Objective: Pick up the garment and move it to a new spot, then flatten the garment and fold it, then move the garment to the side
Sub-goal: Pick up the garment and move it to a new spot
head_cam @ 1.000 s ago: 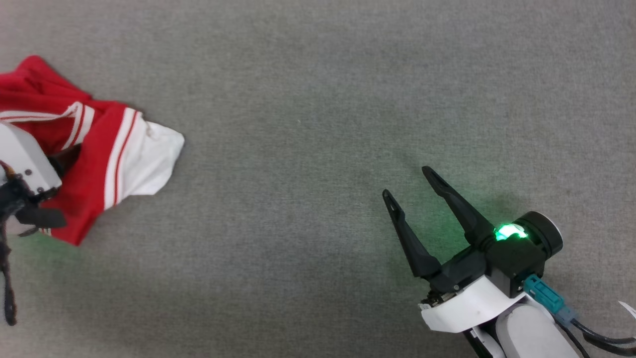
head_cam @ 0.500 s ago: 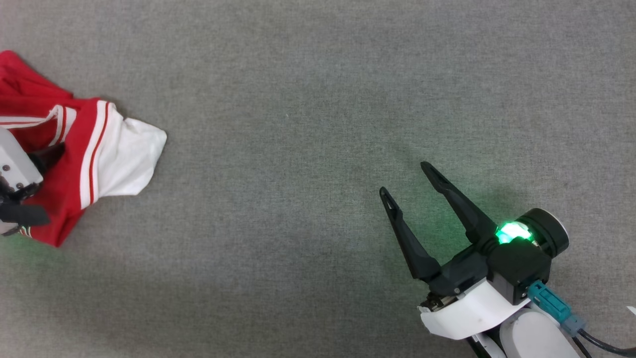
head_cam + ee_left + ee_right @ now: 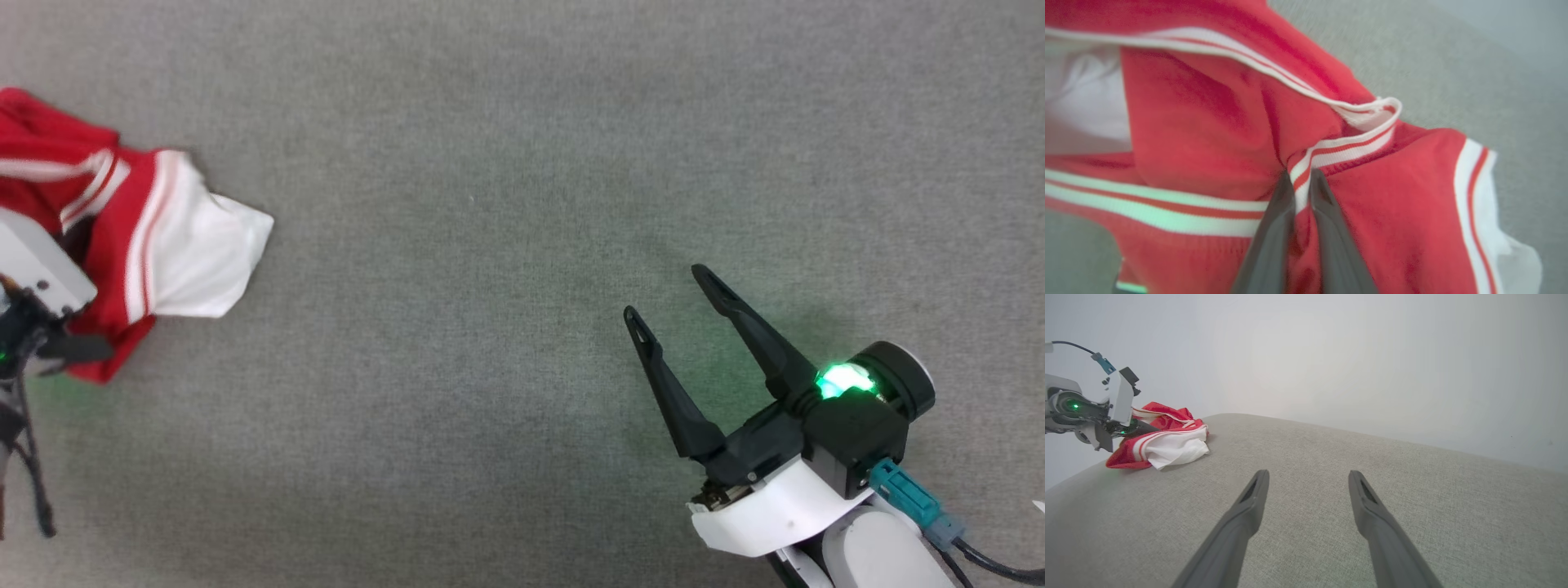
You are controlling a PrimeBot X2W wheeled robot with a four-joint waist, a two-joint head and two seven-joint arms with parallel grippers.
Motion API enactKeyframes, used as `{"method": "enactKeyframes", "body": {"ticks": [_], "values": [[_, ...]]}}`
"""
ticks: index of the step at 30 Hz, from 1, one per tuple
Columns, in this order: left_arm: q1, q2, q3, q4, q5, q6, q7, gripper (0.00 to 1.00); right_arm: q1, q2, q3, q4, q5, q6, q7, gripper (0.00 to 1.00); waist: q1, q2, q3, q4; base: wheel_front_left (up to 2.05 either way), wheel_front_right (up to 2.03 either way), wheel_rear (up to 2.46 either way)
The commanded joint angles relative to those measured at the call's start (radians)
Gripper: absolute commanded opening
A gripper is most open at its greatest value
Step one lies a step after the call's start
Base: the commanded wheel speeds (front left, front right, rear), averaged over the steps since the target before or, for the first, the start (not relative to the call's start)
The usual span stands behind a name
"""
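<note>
The garment (image 3: 175, 245) is a crumpled red jersey with a white sleeve and white-and-red striped trim. It lies bunched at the far left of the grey fabric surface (image 3: 506, 204). My left gripper (image 3: 1300, 178) is shut on a fold of the garment's striped trim (image 3: 1347, 149). In the head view the left gripper (image 3: 77, 245) is mostly hidden by its white wrist housing and the cloth. My right gripper (image 3: 665, 294) hovers open and holds nothing at the lower right, far from the garment. In the right wrist view the right gripper (image 3: 1307, 473) faces bare grey surface. Lettering is hidden.
The grey surface (image 3: 1331, 457) curves off at its far edge before a pale wall (image 3: 1372, 355). A wide bare stretch lies between the garment and the right gripper. A cable (image 3: 980, 559) trails from the right wrist.
The left gripper has shifted a little right with the cloth in it, and the garment's red lower corner has drawn up, its stripes blurred by motion. The right gripper has stayed put.
</note>
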Motion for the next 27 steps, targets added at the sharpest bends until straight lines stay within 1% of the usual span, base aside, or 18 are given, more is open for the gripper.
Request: {"method": "enactKeyframes", "body": {"ticks": [1, 3, 5, 6, 12, 13, 15, 18, 20, 24, 27], "values": [[-0.016, -0.007, -0.001, -0.010, -0.002, -0.003, -0.030, 0.00, 0.010, 0.002, 0.000, 0.006, 0.016, -0.001, -0.010, 1.00, 0.0000, 0.0000, -0.031, 0.003, 0.00, 0.00, 0.00], [-0.019, 0.001, 0.000, -0.021, -0.006, -0.003, -0.087, 0.00, 0.014, 0.004, -0.003, 0.019, 0.020, -0.001, -0.020, 1.00, 0.0000, 0.0000, -0.058, 0.005, 0.00, 0.00, 0.00], [-0.013, -0.001, -0.008, -0.048, -0.020, -0.003, -0.115, 0.00, 0.022, 0.007, -0.011, 0.032, 0.030, -0.001, -0.029, 1.00, 0.0000, 0.0000, -0.086, 0.008, 0.00, 0.00, 0.00], [-0.009, 0.006, -0.016, -0.063, -0.019, -0.003, -0.131, 0.00, 0.025, 0.008, -0.013, 0.038, 0.037, -0.001, -0.034, 1.00, 0.0000, 0.0000, -0.100, 0.009, 0.00, 0.00, 0.00], [0.015, 0.029, -0.067, -0.196, -0.058, -0.003, -0.178, 0.00, 0.053, 0.018, -0.041, 0.062, 0.065, -0.001, -0.059, 1.00, 0.0000, 0.0000, -0.178, 0.010, 0.00, 0.00, 0.00], [0.015, 0.029, -0.067, -0.196, -0.058, -0.003, -0.178, 0.00, 0.053, 0.018, -0.041, 0.062, 0.065, -0.001, -0.059, 1.00, 0.0000, 0.0000, -0.178, 0.010, 0.00, 0.00, 0.00], [0.021, 0.044, -0.082, -0.257, -0.084, -0.003, -0.183, 0.00, 0.064, 0.022, -0.058, 0.066, 0.074, -0.001, -0.067, 1.00, 0.0000, 0.0000, -0.200, 0.004, 0.00, 0.00, 0.00], [0.027, 0.068, -0.121, -0.373, -0.106, -0.003, -0.176, 0.00, 0.080, 0.031, -0.091, 0.065, 0.079, -0.001, -0.080, 1.00, 0.0000, 0.0000, -0.222, -0.010, 0.00, 0.00, 0.00], [0.030, 0.088, -0.158, -0.452, -0.102, -0.003, -0.169, 0.00, 0.092, 0.034, -0.118, 0.063, 0.080, -0.001, -0.085, 1.00, 0.0000, 0.0000, -0.231, -0.022, 0.00, 0.00, 0.00], [0.002, 0.102, -0.233, -0.607, -0.101, -0.003, -0.144, 0.00, 0.111, 0.045, -0.178, 0.056, 0.082, -0.001, -0.097, 1.00, 0.0000, 0.0000, -0.238, -0.054, 0.00, 0.00, 0.00], [-0.023, 0.102, -0.281, -0.700, -0.107, -0.003, -0.121, 0.00, 0.123, 0.051, -0.217, 0.048, 0.081, -0.001, -0.105, 1.00, 0.0000, 0.0000, -0.233, -0.086, 0.00, 0.00, 0.00]]}}
